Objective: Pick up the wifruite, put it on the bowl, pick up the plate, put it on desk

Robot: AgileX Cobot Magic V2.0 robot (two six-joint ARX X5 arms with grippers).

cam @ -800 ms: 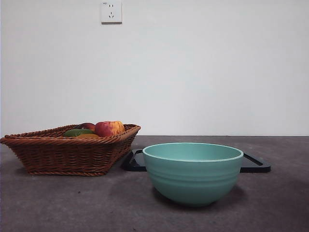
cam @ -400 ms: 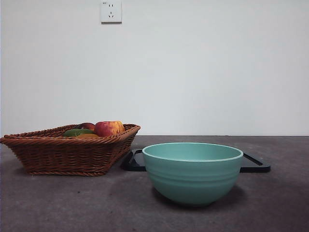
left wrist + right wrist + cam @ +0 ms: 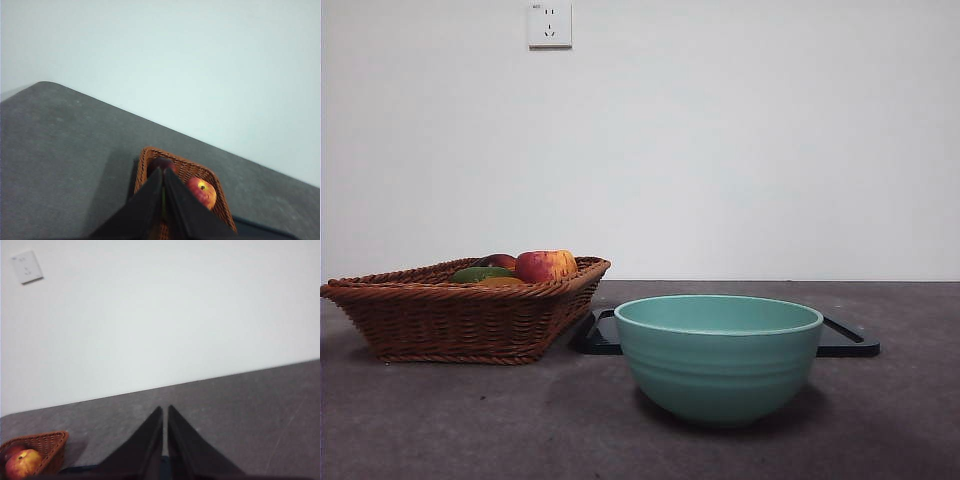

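In the wicker basket [image 3: 460, 320] at one side of the desk [image 3: 520, 430] lie a red-yellow apple [image 3: 546, 265], a green fruit [image 3: 480, 273], a dark reddish fruit [image 3: 498, 261] and something orange, mostly hidden by the rim; a small brown wifruite cannot be made out among them, so it is probably deeper inside, behind the rim. Judged by its kind, such a fruit is light, a little soft and rounded, so it likely rolls; a mild hold across its short middle seems best. The teal bowl [image 3: 719, 355] stands just beside the basket, in front of a black tray [image 3: 847, 338]; nothing shows above its rim. The left gripper [image 3: 163, 176] is rising short of the basket, jaws pressed together on nothing; the right gripper [image 3: 164, 412] waits over bare desk, jaws likewise together and empty.
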